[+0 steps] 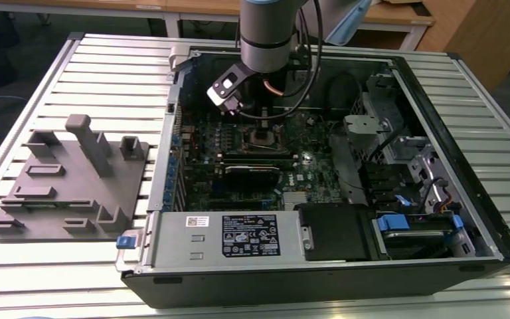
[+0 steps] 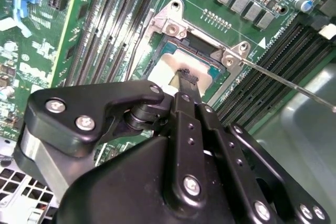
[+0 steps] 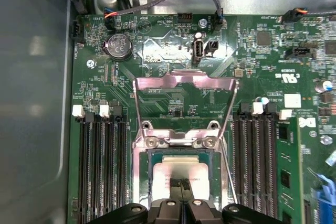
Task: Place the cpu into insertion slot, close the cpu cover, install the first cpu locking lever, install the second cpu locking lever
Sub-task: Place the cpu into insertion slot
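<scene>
**Black jaws pressed together over the chip**

Black matte linkage bars with bright screw heads make up the gripper (image 2: 186,78), and in the first wrist view its two slim fingers meet along a hairline, pressed together with nothing pinched. Their tips sit on, or just above, the top of the cpu (image 3: 173,169), a flat square chip with a dull silver-tan lid. It lies level inside the insertion slot (image 3: 210,161), a dark-rimmed square socket. Beyond it the cpu cover (image 3: 184,78), a thin grey metal frame with a square window, stands tipped open. A thin steel lever rod (image 2: 283,81) angles away from the socket. Long black memory slots (image 3: 100,166) flank it on the glossy green motherboard (image 3: 173,51).

In the exterior view, the open black computer case (image 1: 467,100) lies on a ribbed aluminium table (image 1: 104,73) beside a grey moulded fixture (image 1: 69,186). Wooden desks (image 1: 397,13) stand behind.
</scene>
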Motion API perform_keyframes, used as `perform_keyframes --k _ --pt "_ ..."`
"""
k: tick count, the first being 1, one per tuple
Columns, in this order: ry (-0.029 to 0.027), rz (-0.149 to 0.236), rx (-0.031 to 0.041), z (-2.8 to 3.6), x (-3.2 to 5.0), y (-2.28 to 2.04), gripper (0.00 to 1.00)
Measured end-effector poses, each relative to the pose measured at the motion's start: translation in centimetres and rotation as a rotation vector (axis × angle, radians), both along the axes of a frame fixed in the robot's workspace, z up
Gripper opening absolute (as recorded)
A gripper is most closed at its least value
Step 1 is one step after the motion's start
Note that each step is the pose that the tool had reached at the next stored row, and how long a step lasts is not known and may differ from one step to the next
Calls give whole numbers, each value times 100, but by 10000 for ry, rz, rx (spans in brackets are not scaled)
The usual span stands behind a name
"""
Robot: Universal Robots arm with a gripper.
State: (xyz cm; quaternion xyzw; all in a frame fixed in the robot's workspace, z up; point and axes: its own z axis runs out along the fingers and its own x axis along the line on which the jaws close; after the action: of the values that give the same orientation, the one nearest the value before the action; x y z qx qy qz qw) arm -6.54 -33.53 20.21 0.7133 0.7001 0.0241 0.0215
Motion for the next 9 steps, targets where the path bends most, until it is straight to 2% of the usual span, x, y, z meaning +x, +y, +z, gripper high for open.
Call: perform_keyframes --k 6,9 --pt "1 0 -4 97 -1 -1 10" --pt "1 1 2 112 -1 -1 10"
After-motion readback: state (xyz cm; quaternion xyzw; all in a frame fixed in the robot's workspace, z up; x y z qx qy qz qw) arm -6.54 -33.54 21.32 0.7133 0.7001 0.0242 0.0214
